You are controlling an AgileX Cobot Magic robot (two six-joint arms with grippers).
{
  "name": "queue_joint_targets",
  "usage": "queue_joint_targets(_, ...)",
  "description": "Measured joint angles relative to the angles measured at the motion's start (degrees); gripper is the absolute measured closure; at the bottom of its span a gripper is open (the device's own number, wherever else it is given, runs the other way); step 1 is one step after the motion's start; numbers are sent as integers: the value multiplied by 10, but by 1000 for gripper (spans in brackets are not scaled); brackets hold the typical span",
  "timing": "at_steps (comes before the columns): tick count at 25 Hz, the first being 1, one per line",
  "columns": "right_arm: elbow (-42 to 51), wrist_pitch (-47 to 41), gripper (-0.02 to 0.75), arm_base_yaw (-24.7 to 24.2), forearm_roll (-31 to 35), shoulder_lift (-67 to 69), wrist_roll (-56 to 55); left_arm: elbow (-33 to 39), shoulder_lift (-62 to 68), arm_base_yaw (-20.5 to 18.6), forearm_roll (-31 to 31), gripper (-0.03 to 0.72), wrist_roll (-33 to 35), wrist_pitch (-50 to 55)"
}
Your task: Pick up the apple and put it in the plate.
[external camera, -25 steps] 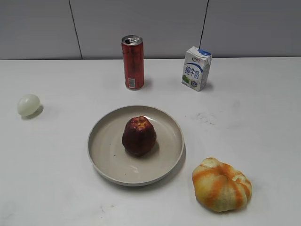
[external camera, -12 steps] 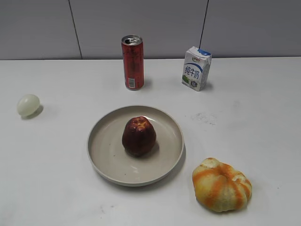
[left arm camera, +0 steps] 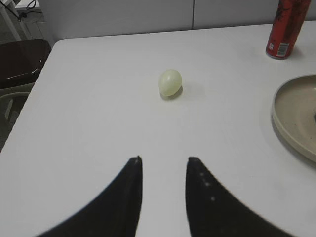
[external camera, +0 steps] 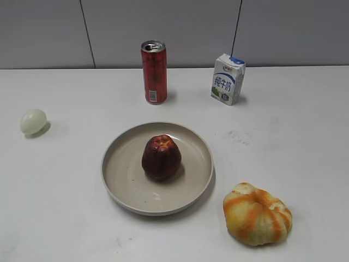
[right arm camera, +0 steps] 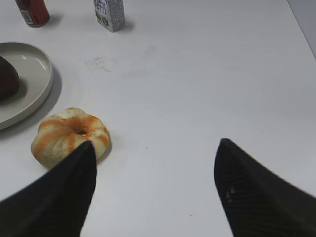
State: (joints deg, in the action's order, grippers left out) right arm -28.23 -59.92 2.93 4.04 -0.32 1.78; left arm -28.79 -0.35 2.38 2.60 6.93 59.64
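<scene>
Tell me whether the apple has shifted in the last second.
No. The apple sits at the same spot in the plate, unchanged relative to the can.

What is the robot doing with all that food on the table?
Right now it holds nothing. The apple sits in the plate, so that job looks done. The left gripper hangs well short of the pale ball, fingers a little apart. The right gripper is wide open by the orange fruit.

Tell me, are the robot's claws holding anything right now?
No, nothing is held. The left gripper and right gripper are both open and empty above the white table. The dark red apple sits in the round beige plate.
</scene>
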Motion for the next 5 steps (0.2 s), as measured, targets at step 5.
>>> queue_joint_targets(5, 0, 0, 146, 0, 1, 0, 0, 0, 0, 0, 0, 449, 0, 0)
